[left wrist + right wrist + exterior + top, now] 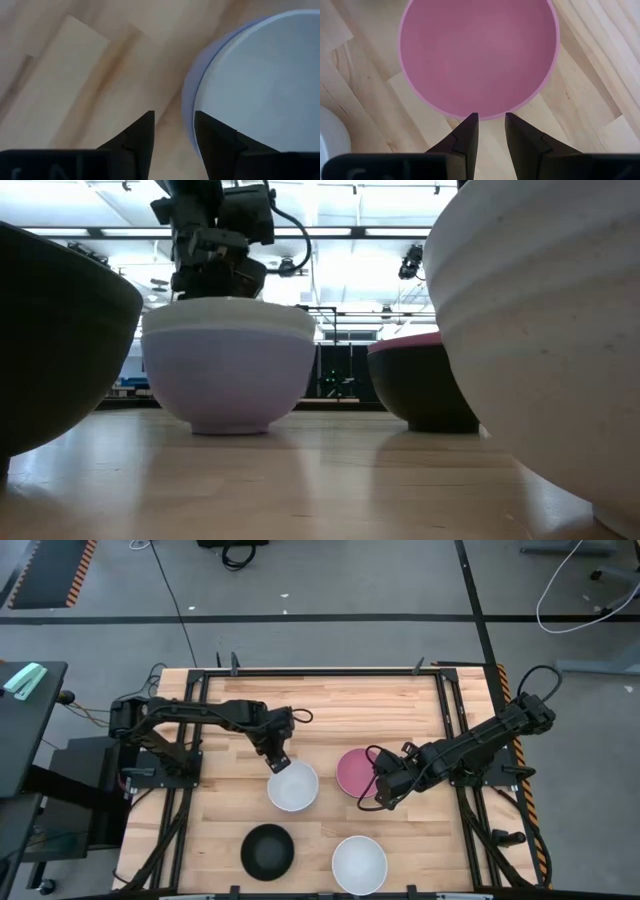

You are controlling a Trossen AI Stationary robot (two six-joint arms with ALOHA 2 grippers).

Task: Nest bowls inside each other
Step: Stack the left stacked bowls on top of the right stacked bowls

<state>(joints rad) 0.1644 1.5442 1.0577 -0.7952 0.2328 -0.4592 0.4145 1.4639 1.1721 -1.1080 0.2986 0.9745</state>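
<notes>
White-in-lavender nested bowls (293, 786) sit released at 6 o'clock of the open left end effector (279, 761); move in over the rim to close on it, while the open right end effector (381, 788) waits by the pink bowl (356, 772).

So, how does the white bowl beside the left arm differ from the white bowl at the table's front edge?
The rear white bowl sits nested in the lavender bowl; the front white bowl stands alone on the table. The left gripper is at the rear white bowl's rim, fingers open; no gripper is near the front white bowl. Both are white, round, upright and empty.
</notes>
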